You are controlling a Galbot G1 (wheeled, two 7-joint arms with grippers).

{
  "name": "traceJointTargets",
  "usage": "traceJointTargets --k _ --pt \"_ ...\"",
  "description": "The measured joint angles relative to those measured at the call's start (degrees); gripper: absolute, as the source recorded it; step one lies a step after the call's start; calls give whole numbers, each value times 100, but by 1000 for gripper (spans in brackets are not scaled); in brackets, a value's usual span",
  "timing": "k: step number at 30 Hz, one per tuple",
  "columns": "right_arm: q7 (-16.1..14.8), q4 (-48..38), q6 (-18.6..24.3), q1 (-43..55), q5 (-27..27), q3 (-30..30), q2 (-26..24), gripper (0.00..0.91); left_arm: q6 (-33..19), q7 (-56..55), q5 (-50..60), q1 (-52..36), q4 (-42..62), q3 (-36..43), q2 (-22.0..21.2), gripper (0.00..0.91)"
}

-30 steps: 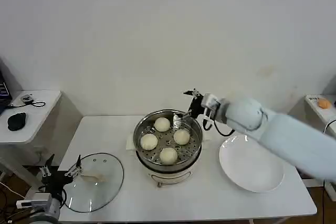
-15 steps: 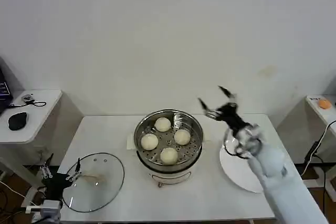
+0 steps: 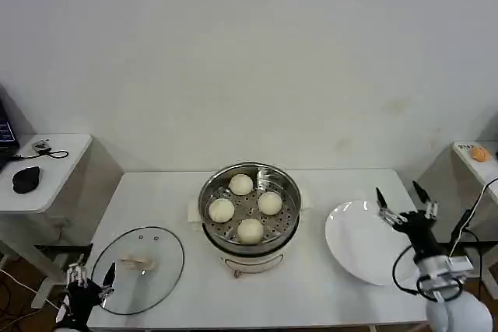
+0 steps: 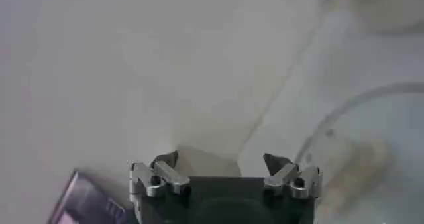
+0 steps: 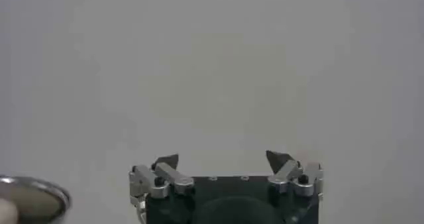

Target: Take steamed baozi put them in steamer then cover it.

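Several cream-white baozi (image 3: 250,230) lie on the perforated tray inside the shiny steamer (image 3: 288,192) at the table's middle. The glass cover (image 3: 159,270) with its pale handle lies flat on the table's left front; its rim also shows in the left wrist view (image 4: 361,99). My left gripper (image 3: 88,279) hangs well above the table's front left corner, beside the cover, open and holding nothing (image 4: 225,162). My right gripper (image 3: 406,201) is pulled back to the right front, over the edge of the white plate, open and holding nothing (image 5: 223,159).
A flat white plate (image 3: 358,246) rests on the table to the right of the steamer. A side table (image 3: 54,169) with a black mouse stands at far left. A small shelf with an orange object (image 3: 479,153) is at far right.
My right arm has withdrawn from the steamer's rim, swinging right and toward the front, and now sits over the plate's edge. The left gripper has dropped lower at the front left corner.
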Motion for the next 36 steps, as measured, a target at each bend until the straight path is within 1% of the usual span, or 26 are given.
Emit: traceJointTargets --k 6,14,24,36 --pt "-27 165 92 -418 10 303 191 907 -81 -24 1073 -243 372 253 138 907" --pt "-36 330 143 -777 -4 522 414 907 -98 13 1819 -700 936 642 342 907" --pt "-48 371 227 -1023 -72 618 601 907 -95 19 2175 -1183 1489 950 566 907" --pt "-67 285 293 -1122 -163 588 737 907 -14 156 2282 -1433 1583 1069 712 907"
